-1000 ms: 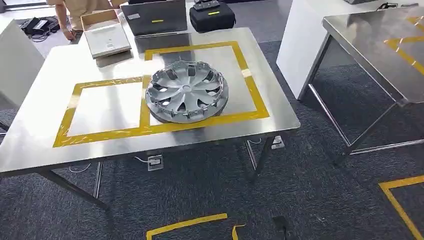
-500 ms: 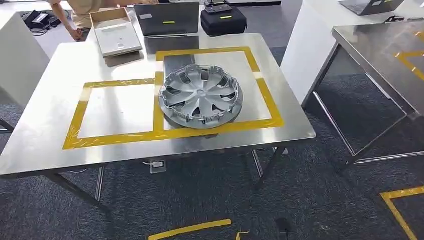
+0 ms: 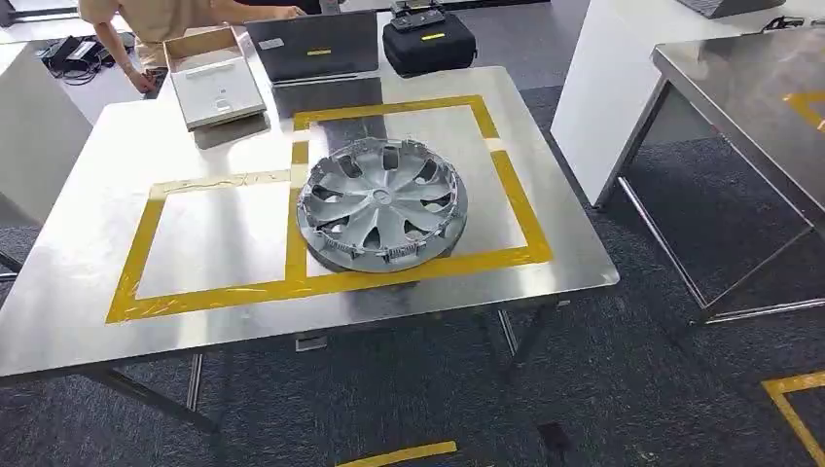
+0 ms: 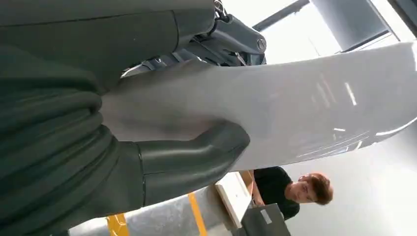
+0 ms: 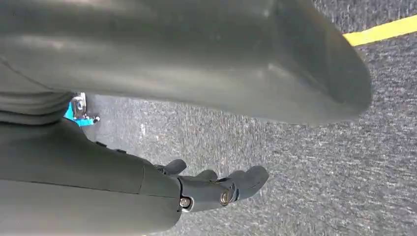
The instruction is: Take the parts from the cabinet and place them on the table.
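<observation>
Close in, the left hand point(image 4: 162, 162) grips a white curved part point(image 4: 305, 113), thumb pressed across its smooth face. The right hand point(image 5: 216, 189) hangs over the grey carpet point(image 5: 305, 167), holding nothing, fingers loosely extended. Ahead, the worktop point(image 3: 88, 302) carries a silver hubcap point(image 3: 381, 204) in the right yellow-taped square; the left taped square point(image 3: 214, 238) looks free. I'd step close, keep the part level, and lower it flat inside that square before loosening the thumb. Beyond sit a laptop point(image 3: 313, 47) and black case point(image 3: 428, 39).
</observation>
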Available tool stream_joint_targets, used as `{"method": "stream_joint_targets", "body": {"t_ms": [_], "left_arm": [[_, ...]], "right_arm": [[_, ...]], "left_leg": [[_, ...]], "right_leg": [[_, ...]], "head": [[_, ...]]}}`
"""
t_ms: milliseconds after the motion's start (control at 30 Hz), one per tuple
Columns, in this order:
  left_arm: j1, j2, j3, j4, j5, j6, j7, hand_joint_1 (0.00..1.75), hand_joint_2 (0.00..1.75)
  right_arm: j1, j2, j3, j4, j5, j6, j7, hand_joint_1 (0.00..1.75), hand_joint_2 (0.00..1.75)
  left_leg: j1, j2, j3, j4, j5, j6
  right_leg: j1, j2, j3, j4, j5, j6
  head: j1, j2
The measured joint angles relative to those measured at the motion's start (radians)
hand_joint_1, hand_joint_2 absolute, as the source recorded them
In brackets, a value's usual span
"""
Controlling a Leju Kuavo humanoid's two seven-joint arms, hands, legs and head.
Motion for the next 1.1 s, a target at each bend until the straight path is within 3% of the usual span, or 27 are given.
{"method": "stream_joint_targets", "body": {"t_ms": [67, 233, 267, 300, 333, 367, 400, 500, 533, 567, 600, 667, 700, 767, 800, 933, 1100], "left_arm": [[-0.002, -0.001, 0.0, 0.0, -0.006, -0.008, 0.003, 1.75, 1.75], [-0.002, -0.001, 0.0, 0.0, -0.008, -0.008, 0.003, 1.75, 1.75], [-0.005, -0.002, 0.0, 0.003, -0.009, -0.011, 0.005, 1.75, 1.75], [-0.007, -0.002, 0.0, 0.006, -0.009, -0.011, 0.005, 1.75, 1.75], [-0.015, -0.004, 0.001, 0.03, -0.012, -0.02, 0.017, 1.75, 1.75], [-0.025, -0.004, 0.001, 0.042, -0.018, -0.025, 0.027, 1.75, 1.75], [-0.049, -0.004, 0.0, 0.068, -0.026, -0.034, 0.038, 1.75, 1.75], [-0.14, -0.004, -0.008, 0.216, -0.06, -0.063, 0.061, 1.75, 1.75], [-0.162, -0.004, -0.012, 0.264, -0.097, -0.06, 0.061, 1.75, 1.75], [-0.205, -0.005, -0.027, 0.327, -0.145, -0.044, 0.055, 1.75, 1.75], [-0.265, -0.007, -0.05, 0.413, -0.211, -0.007, 0.05, 1.75, 1.75], [-0.41, -0.027, -0.123, 0.616, -0.423, 0.136, 0.081, 1.75, 1.75], [-0.475, -0.05, -0.166, 0.705, -0.515, 0.184, 0.111, 1.75, 1.75], [-0.588, -0.088, -0.25, 0.848, -0.624, 0.23, 0.176, 1.75, 1.75], [-0.629, -0.114, -0.289, 0.912, -0.657, 0.241, 0.203, 1.75, 1.75], [-0.725, -0.204, -0.429, 1.063, -0.833, 0.258, 0.334, 1.75, 1.75], [-0.756, -0.296, -0.559, 1.152, -0.935, 0.308, 0.333, 1.75, 1.75]], "right_arm": [[0.0, 0.0, 0.0, 0.0, 0.0, 0.0, -0.002, 0.0, 0.0], [0.0, 0.0, 0.0, 0.0, 0.0, 0.001, -0.002, 0.0, 0.0], [0.0, 0.0, 0.0, 0.0, 0.0, 0.001, -0.003, 0.0, 0.0], [-0.001, 0.0, 0.0, 0.0, 0.0, 0.002, -0.003, 0.0, 0.0], [-0.001, 0.0, -0.001, 0.0, -0.002, 0.005, -0.018, 0.0, 0.0], [-0.001, -0.001, -0.002, 0.0, -0.002, 0.006, -0.019, 0.0, 0.0], [-0.001, -0.001, -0.002, 0.0, -0.003, 0.006, -0.021, 0.0, 0.0], [-0.001, -0.001, -0.006, 0.0, -0.004, 0.01, -0.021, 0.0, 0.0], [0.0, -0.001, -0.009, 0.0, -0.004, 0.012, -0.021, 0.0, 0.0], [0.004, -0.001, -0.01, 0.0, -0.003, 0.016, -0.022, 0.0, 0.0], [0.006, -0.001, -0.012, 0.0, -0.003, 0.018, -0.023, 0.0, 0.0], [0.0, -0.001, -0.018, 0.0, -0.004, 0.015, -0.022, 0.0, 0.0], [-0.003, -0.001, -0.019, 0.0, -0.006, 0.013, -0.021, 0.0, 0.0], [-0.007, -0.001, -0.026, 0.0, -0.008, 0.01, -0.018, 0.0, 0.0], [-0.006, 0.001, -0.03, 0.0, -0.01, 0.008, -0.018, 0.0, 0.0], [-0.007, 0.003, -0.043, 0.0, -0.011, 0.0, -0.027, 0.0, 0.0], [-0.003, 0.004, -0.05, 0.0, -0.002, 0.001, -0.051, 0.0, 0.0]], "left_leg": [[0.001, 0.0, 0.056, -0.146, 0.103, 0.002], [0.001, 0.0, 0.068, -0.173, 0.119, 0.003], [0.001, 0.002, 0.104, -0.261, 0.153, 0.007], [-0.004, 0.0, 0.115, -0.271, 0.136, 0.008], [-0.006, -0.003, 0.12, -0.281, 0.125, 0.038], [0.0, -0.001, 0.126, -0.287, 0.126, 0.043], [0.0, -0.002, 0.129, -0.288, 0.123, 0.05], [-0.001, -0.002, 0.131, -0.287, 0.117, 0.057], [-0.001, -0.002, 0.132, -0.287, 0.115, 0.057], [-0.001, -0.002, 0.134, -0.285, 0.112, 0.057], [0.0, -0.003, 0.136, -0.283, 0.11, 0.055], [0.003, -0.007, 0.139, -0.276, 0.104, 0.048], [0.0, -0.011, 0.137, -0.272, 0.1, 0.042], [-0.005, -0.017, 0.134, -0.269, 0.097, 0.034], [-0.007, -0.016, 0.136, -0.269, 0.097, 0.047], [-0.008, -0.006, 0.146, -0.28, 0.1, 0.04], [-0.009, -0.001, 0.152, -0.287, 0.098, 0.027]], "right_leg": [[-0.001, 0.001, 0.02, 0.0, -0.013, 0.005], [-0.001, 0.001, 0.023, 0.0, -0.016, 0.006], [-0.001, 0.002, 0.027, 0.0, -0.024, 0.012], [0.005, 0.002, 0.028, 0.004, -0.03, 0.017], [0.004, 0.002, 0.03, 0.0, -0.04, 0.038], [-0.001, 0.002, 0.032, 0.01, -0.047, 0.044], [0.002, 0.0, 0.013, 0.048, -0.066, 0.047], [0.0, 0.0, -0.125, 0.281, -0.156, 0.053], [-0.001, 0.0, -0.159, 0.324, -0.157, 0.053], [-0.002, 0.0, -0.168, 0.315, -0.129, 0.053], [-0.002, 0.0, -0.154, 0.26, -0.079, 0.052], [-0.002, -0.004, -0.085, 0.077, 0.027, 0.048], [-0.001, -0.011, -0.068, 0.027, 0.03, 0.045], [-0.002, -0.008, -0.067, 0.023, 0.032, 0.041], [-0.002, -0.008, -0.064, 0.021, 0.035, 0.044], [-0.002, 0.006, -0.065, 0.022, 0.037, 0.038], [-0.002, 0.012, -0.063, 0.022, 0.034, 0.033]], "head": [[0.0, 0.0], [0.0, 0.0], [0.0, 0.0], [-0.003, 0.0], [0.001, 0.0], [0.001, 0.0], [0.003, 0.0], [0.01, 0.0], [0.01, 0.0], [0.01, 0.0], [0.011, 0.0], [0.011, 0.0], [0.011, 0.0], [0.01, 0.0], [0.011, 0.0], [0.011, 0.0], [0.011, 0.0]]}}
